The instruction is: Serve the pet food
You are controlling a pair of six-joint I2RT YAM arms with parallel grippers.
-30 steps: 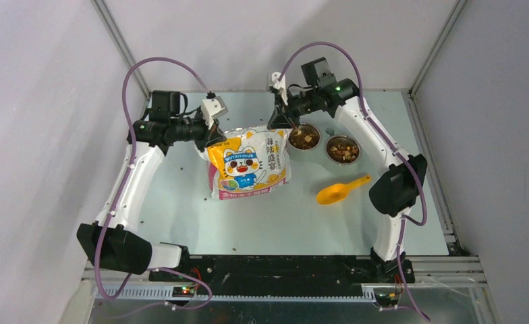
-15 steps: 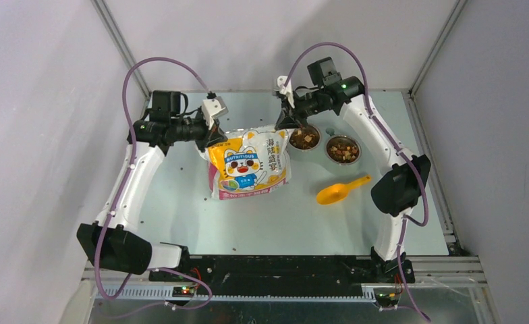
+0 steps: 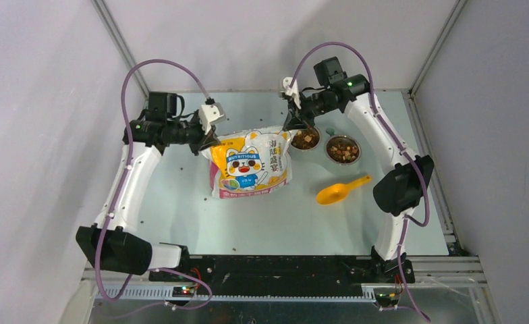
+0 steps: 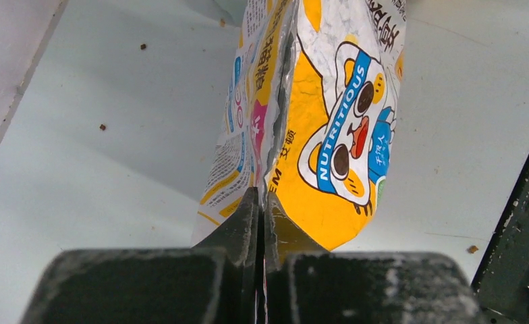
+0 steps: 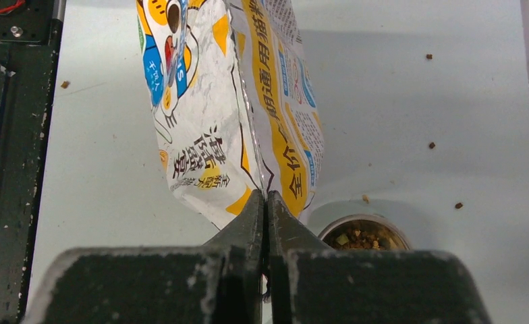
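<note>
Holds the cat-print bag (image 3: 249,169) by both top corners. Pinches one corner with the left gripper (image 3: 206,140) and the other with the right gripper (image 3: 291,125); in each wrist view, shows jaws pressed flat together on the foil seam. Cannot tell whether the bag's bottom rests on the table (image 3: 181,202) or hangs just clear.

Shows pet food (image 3: 343,148) already in two dishes: a steel bowl (image 3: 306,150) just beside the bag's right corner, almost under the right gripper, and a second bowl (image 3: 343,163) next to it. Leaves the yellow scoop (image 3: 339,192) lying on the table, well apart from both grippers.

Reads as bag handling with the serving largely done: either a lift for a further pour or a move to set the bag aside. Calls next for both arms travelling together, so as to spare the seam, with the right corner kept clear of the filled bowl.

Against a second ago, finds the left gripper farther left, the right gripper farther right, and the bag's top edge stretched wider and straighter. Finds bowls and scoop unmoved.
</note>
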